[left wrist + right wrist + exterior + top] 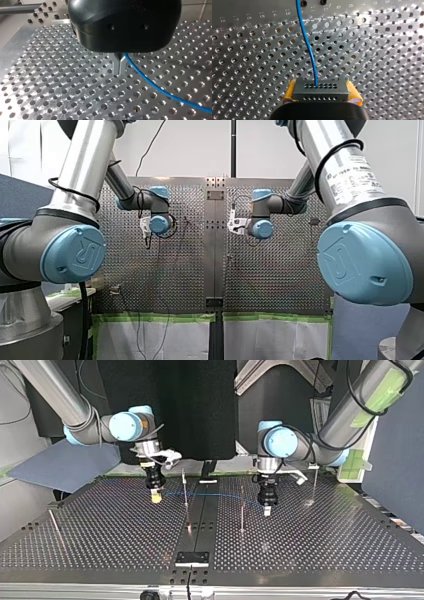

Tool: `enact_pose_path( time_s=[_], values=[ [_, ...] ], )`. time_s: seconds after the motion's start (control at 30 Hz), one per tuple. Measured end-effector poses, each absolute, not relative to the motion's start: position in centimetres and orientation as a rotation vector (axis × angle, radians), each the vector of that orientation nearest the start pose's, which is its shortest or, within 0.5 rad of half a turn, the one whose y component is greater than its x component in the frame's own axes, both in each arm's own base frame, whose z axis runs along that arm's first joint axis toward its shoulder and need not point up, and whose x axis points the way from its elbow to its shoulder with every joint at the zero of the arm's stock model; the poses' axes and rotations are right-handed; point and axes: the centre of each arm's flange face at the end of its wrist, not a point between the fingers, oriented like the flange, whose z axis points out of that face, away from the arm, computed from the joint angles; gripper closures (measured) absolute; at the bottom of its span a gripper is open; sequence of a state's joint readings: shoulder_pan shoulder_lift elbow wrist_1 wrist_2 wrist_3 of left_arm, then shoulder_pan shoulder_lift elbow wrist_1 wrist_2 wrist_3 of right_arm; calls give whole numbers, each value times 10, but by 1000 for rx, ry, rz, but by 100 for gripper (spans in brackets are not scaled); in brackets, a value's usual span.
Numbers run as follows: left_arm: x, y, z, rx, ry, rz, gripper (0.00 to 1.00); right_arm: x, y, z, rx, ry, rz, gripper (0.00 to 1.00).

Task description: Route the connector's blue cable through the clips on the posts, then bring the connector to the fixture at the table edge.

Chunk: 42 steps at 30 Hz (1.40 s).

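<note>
A small grey connector point(321, 90) sits between the yellow pads point(290, 90) of my right gripper point(321, 98), which is shut on it. Its blue cable point(308, 45) runs ahead over the perforated table. In the top view my right gripper point(156, 495) hangs at the left and the cable point(220, 495) stretches right, past two thin posts point(185, 491) point(242, 510), to my left gripper point(267, 507). I cannot tell whether the cable sits in their clips. My left gripper point(120, 74) has its metal fingers shut on the cable point(155, 86) just above the table.
Two more posts stand at the top view's far right point(314, 485) and near left point(53, 522). A black plate with a white block point(192, 558) sits at the table's near edge on the centre strip. A blue sheet point(60, 465) lies beyond the left edge.
</note>
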State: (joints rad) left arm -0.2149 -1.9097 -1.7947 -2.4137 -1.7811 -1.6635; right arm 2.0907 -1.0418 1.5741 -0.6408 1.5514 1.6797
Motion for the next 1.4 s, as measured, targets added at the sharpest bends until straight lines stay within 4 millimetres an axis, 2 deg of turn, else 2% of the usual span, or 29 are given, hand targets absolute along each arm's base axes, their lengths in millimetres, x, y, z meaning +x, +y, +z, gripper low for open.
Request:
enact_pose_path(
  time_s=[0.27, 0.53, 0.7, 1.4],
  values=[
    [563, -238, 263, -83, 1423, -108, 100, 454, -526, 243, 1486, -938, 1746, 100],
    [573, -237, 272, -93, 1406, -111, 100, 461, -545, 264, 1463, -910, 1775, 100],
    [577, -233, 275, -105, 1398, -113, 100, 462, -552, 265, 1461, -904, 1779, 100],
    [590, -219, 274, -120, 1405, -139, 100, 463, -554, 258, 1485, -908, 1775, 100]
  ],
)
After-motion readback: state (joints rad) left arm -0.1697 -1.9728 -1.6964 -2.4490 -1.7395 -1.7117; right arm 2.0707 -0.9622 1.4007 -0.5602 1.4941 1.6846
